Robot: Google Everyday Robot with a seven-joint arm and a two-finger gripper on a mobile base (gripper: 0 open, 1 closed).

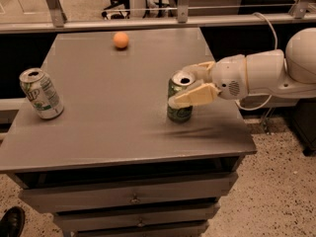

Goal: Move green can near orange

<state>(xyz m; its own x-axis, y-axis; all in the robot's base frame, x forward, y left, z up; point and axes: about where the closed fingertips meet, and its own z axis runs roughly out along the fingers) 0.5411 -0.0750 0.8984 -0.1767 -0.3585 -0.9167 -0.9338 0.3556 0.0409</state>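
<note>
The dark green can [178, 112] with a silver top stands upright on the right part of the grey table [113, 112]. My gripper [180, 86] reaches in from the right and is open, with its tan fingers [195, 95] either side of the can: one crosses the can's front, the other lies behind its top. I cannot tell whether they touch it. The orange [121, 40] ball lies at the far middle of the table, well away from the can.
A white-and-green can [41, 93] with a printed label stands tilted near the table's left edge. The table has drawers [133, 199] below its front edge. A metal rail [148, 21] runs behind the table. A shoe [11, 222] shows at the bottom left.
</note>
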